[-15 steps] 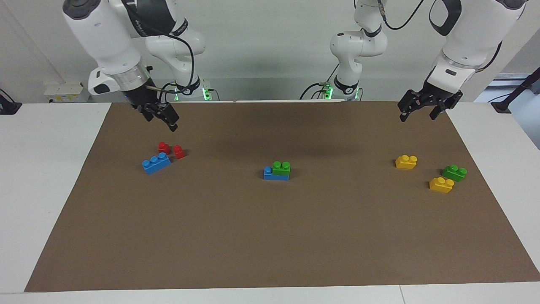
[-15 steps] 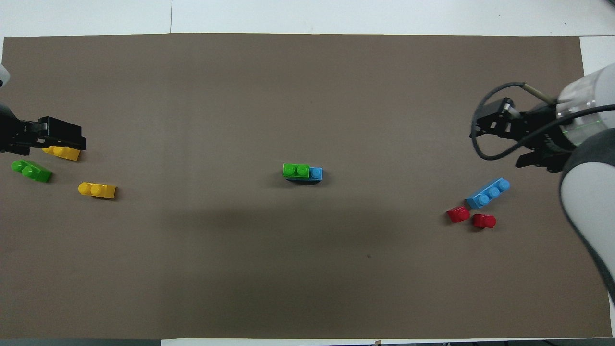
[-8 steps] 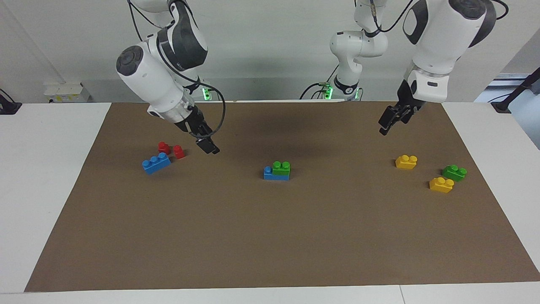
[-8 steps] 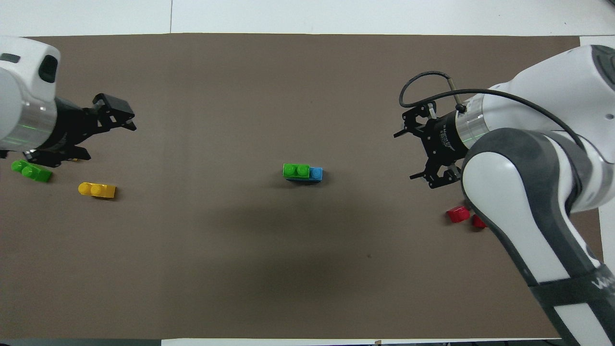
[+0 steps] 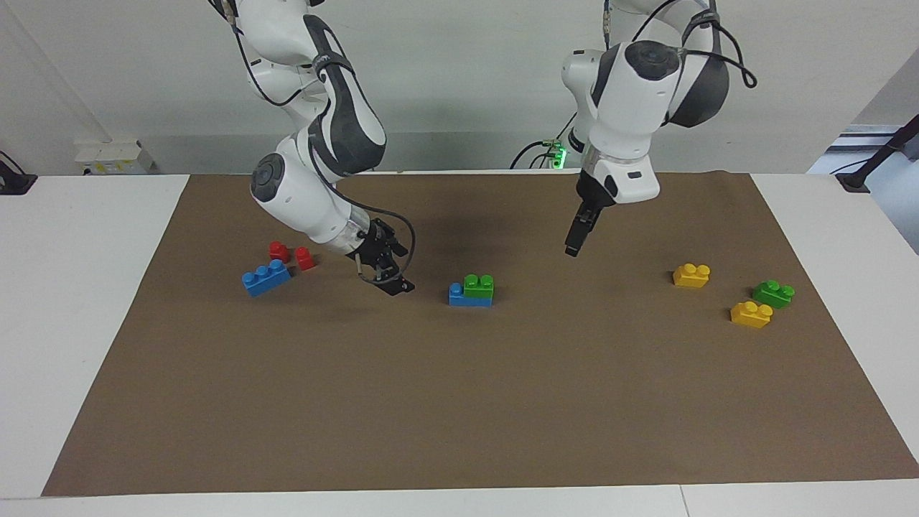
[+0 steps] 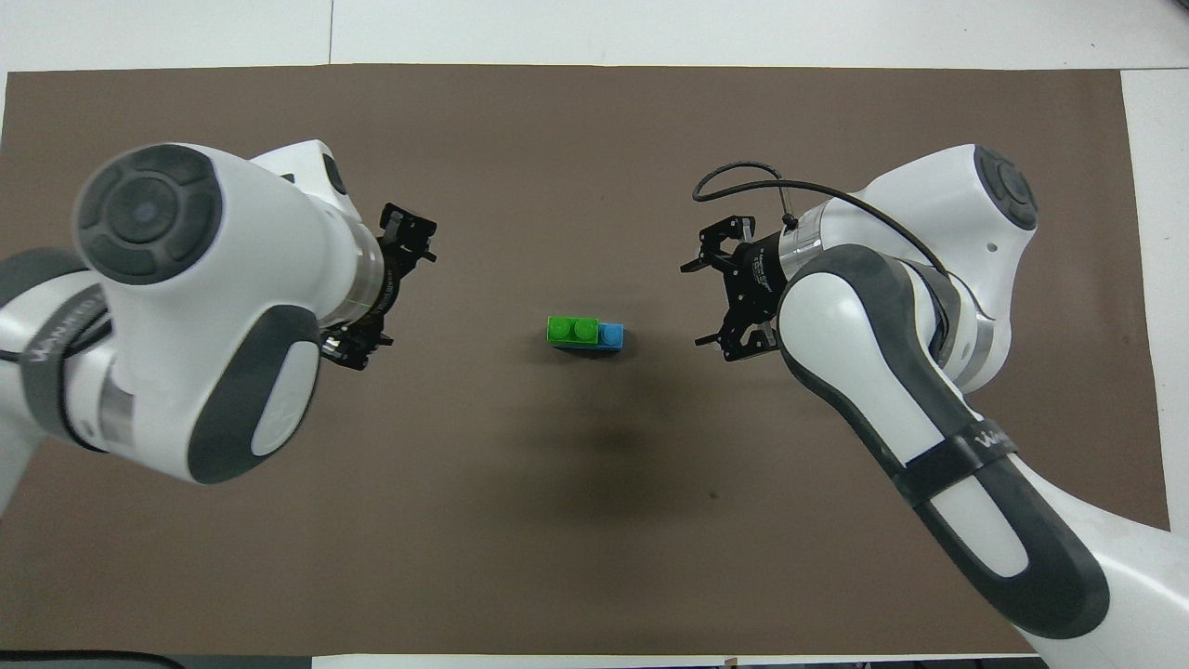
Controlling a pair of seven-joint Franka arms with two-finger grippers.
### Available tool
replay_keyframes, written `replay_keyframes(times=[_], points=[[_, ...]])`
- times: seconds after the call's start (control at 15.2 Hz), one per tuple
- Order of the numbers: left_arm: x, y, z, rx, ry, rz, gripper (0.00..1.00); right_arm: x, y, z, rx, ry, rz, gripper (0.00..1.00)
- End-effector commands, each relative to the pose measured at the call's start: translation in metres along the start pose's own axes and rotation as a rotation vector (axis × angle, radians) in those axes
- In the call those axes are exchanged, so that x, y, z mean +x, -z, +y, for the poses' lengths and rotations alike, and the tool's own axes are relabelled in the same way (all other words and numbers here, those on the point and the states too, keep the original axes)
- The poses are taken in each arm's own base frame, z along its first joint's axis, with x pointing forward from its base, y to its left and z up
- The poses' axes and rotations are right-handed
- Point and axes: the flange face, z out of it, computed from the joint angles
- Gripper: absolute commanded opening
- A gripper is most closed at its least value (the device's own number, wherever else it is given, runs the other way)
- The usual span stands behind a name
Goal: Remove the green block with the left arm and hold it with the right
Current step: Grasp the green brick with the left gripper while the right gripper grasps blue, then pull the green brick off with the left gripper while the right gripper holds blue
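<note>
My right gripper (image 5: 395, 276) hangs low beside the blue brick (image 5: 470, 296) at mid-mat, jaws spread wide; my left gripper (image 5: 572, 248) hovers above, apart, jaws wide open too. The green block (image 5: 478, 285) sits pressed onto that brick: light, rigid, slick plastic, so I judge its flat side walls below the studs the best grip.

The green block (image 5: 478, 285) looks like smooth, slightly glossy plastic, and so does the blue brick (image 5: 470, 296) under it. The brown mat (image 5: 459, 402) is matt and looks like paper or thin card. The white arm shells (image 5: 623, 108) are glossy plastic – the grey covers (image 5: 352, 129) shine less.
</note>
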Motion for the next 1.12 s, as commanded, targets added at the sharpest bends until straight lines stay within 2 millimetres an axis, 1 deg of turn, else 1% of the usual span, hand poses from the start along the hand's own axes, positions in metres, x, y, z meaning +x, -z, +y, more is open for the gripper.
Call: replay_keyframes(times=[0.0,0.07,0.13,0.2,0.26,0.33,0.4,0.46,0.53,0.59,0.66,0.72,0.79,0.86,1.05], points=[[-0.024,-0.03,0.016,-0.033,0.2,-0.016,1.0,0.003,-0.021,-0.006,0.026,-0.054,-0.026,0.92],[-0.032,-0.037,0.02,-0.043,0.256,-0.02,1.0,-0.004,-0.033,-0.006,0.036,-0.057,-0.033,0.92],[-0.037,-0.051,0.026,-0.044,0.318,-0.022,1.0,-0.007,-0.04,-0.007,0.056,-0.065,-0.035,0.92],[-0.049,-0.061,0.031,-0.058,0.365,-0.023,1.0,-0.01,-0.049,-0.006,0.071,-0.089,-0.038,0.92],[-0.055,-0.071,0.035,-0.068,0.41,-0.027,1.0,-0.013,-0.056,-0.006,0.093,-0.106,-0.035,0.92],[-0.057,-0.075,0.036,-0.067,0.44,-0.029,1.0,-0.014,-0.065,-0.004,0.109,-0.117,-0.027,0.93],[-0.061,-0.085,0.037,-0.052,0.456,-0.026,1.0,-0.021,-0.074,-0.003,0.119,-0.12,-0.032,0.93],[-0.068,-0.094,0.038,-0.04,0.463,-0.021,1.0,-0.021,-0.08,-0.002,0.129,-0.126,-0.031,0.93],[-0.076,-0.109,0.038,-0.019,0.465,-0.009,1.0,-0.022,-0.091,-0.001,0.132,-0.126,-0.024,0.93],[-0.087,-0.124,0.038,0.0,0.451,0.008,1.0,-0.025,-0.099,0.001,0.14,-0.125,-0.02,0.93],[-0.096,-0.132,0.037,0.01,0.447,0.017,1.0,-0.027,-0.109,0.003,0.147,-0.13,-0.019,0.93],[-0.097,-0.137,0.036,0.017,0.456,0.02,1.0,-0.028,-0.12,0.006,0.15,-0.137,-0.018,0.93],[-0.098,-0.137,0.036,0.016,0.47,0.02,1.0,-0.031,-0.127,0.008,0.158,-0.134,-0.012,0.93],[-0.098,-0.138,0.036,0.017,0.484,0.021,1.0,-0.03,-0.132,0.01,0.156,-0.134,-0.007,0.93],[-0.099,-0.147,0.037,0.02,0.518,0.021,1.0,-0.029,-0.135,0.012,0.155,-0.145,-0.012,0.94]])
